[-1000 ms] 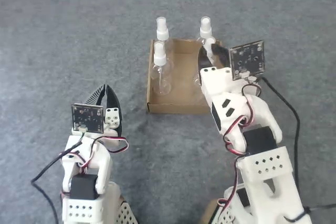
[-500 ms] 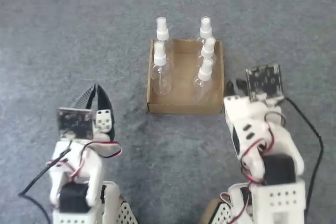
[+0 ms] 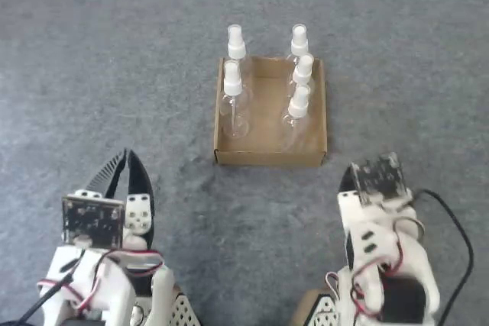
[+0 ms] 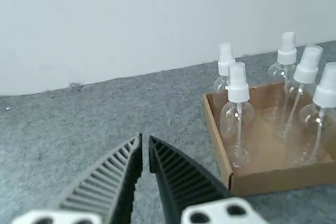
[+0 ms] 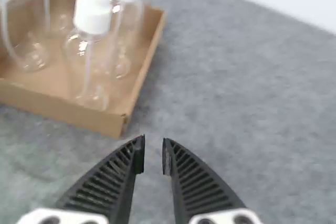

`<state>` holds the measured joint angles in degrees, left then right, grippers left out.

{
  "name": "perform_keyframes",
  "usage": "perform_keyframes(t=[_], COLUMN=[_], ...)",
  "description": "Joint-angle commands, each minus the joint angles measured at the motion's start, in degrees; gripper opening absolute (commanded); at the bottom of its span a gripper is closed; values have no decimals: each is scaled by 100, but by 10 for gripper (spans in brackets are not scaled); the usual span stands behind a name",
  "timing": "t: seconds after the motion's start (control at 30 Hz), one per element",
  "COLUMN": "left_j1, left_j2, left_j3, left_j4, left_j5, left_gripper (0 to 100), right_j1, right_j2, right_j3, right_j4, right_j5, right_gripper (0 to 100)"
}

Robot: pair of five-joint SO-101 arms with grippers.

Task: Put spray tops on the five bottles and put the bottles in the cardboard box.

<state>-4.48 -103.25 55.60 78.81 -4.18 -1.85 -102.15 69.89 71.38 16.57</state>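
Observation:
Five clear bottles with white spray tops stand at the cardboard box [image 3: 270, 156]. Three are plainly inside: one at the left [image 3: 233, 101] and two at the right [image 3: 303, 72] [image 3: 295, 112]. The two farthest bottles [image 3: 236, 42] [image 3: 299, 39] rise at the box's far wall; I cannot tell whether they are inside. My left gripper [image 3: 128, 159] [image 4: 145, 148] sits near the table's front left, shut and holding nothing, pointing forward past the box's left side. My right gripper [image 5: 153, 153] is shut to a narrow slit, holding nothing, just short of the box's near right corner [image 5: 122, 121].
Grey carpet [image 3: 114, 74] covers the table around the box. A pale wall [image 4: 131, 19] lies beyond the far edge. Both arm bodies [image 3: 107, 280] [image 3: 382, 265] crowd the near edge.
My right gripper has left the bottles in the box and drawn back partway toward the near edge. The left arm has also pulled back toward the front.

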Motion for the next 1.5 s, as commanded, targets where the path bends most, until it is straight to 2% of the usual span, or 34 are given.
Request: perform_keyframes(t=[0.0,0.27,0.47,0.63,0.83,0.97,1.17,1.23,1.37,1.47], left_j1=[105,105,97,-633,-1565,-1785,-1662,-1459,-1213,-1336], left_j2=[-79,-88,-88,-88,-88,-88,-97,-97,-105,-105], left_j3=[-532,-321,145,1262,3169,4084,4092,4092,4092,4092], left_j4=[782,1266,809,-158,-1864,-2497,-1969,-1538,-624,-651], left_j5=[-70,-88,-88,-53,281,352,352,352,334,334], left_gripper=[12,12,12,12,11,11,11,11,11,11], right_j1=[435,611,629,620,620,593,593,576,813,1209], right_j2=[-119,-215,-207,-207,-207,-198,-163,-163,-163,-163], right_j3=[-35,870,1240,1407,2629,2646,2655,2655,2655,2655], right_j4=[48,40,22,31,-400,-365,-48,312,356,356], right_j5=[97,97,97,97,88,44,44,44,79,88], right_gripper=[7,7,7,7,7,7,7,7,7,7])
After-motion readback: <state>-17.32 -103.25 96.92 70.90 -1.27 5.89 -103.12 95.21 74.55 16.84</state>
